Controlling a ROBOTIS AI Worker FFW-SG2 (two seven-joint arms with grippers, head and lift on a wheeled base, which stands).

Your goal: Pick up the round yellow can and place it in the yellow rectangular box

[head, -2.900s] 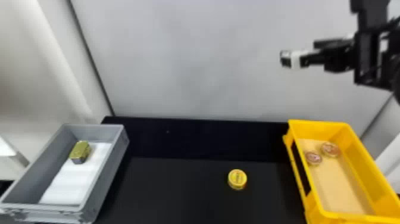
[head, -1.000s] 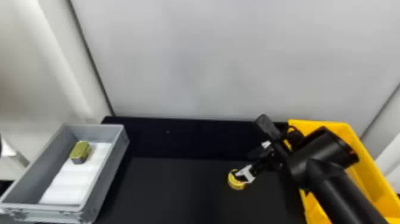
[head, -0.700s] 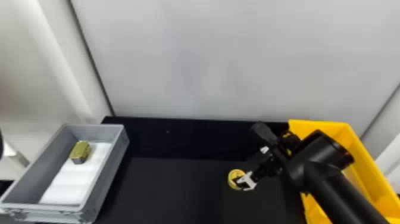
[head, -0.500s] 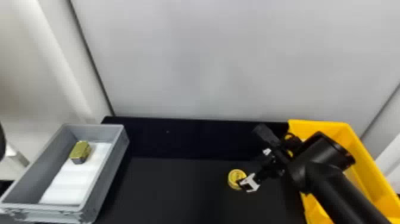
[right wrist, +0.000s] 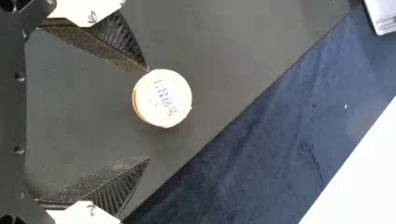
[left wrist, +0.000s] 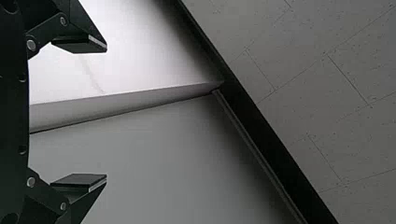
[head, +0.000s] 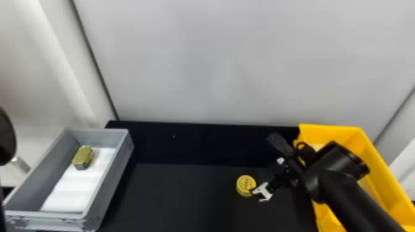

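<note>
Sitting on the blk tabletop [head: 185, 197], lower frame R of ctr, is the round yellow can [head: 246, 184]; R gripper [head: 261, 179] w/ fingers apart, one tip right by its edge. Yellow rectangular box [head: 333, 132] lower R; grey bin [head: 115, 182] w/ gold block [head: 83, 155] + white liner [head: 77, 188] lower L. Pale wall [head: 231, 61] across top. L gripper [left wrist: 106, 112] fingers apart, L wrist view, w/ speckled panels [left wrist: 336, 121] upper R.

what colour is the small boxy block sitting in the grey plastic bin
The small boxy block is gold-green on top, with a dark grey side; the head view shows it best.
</note>
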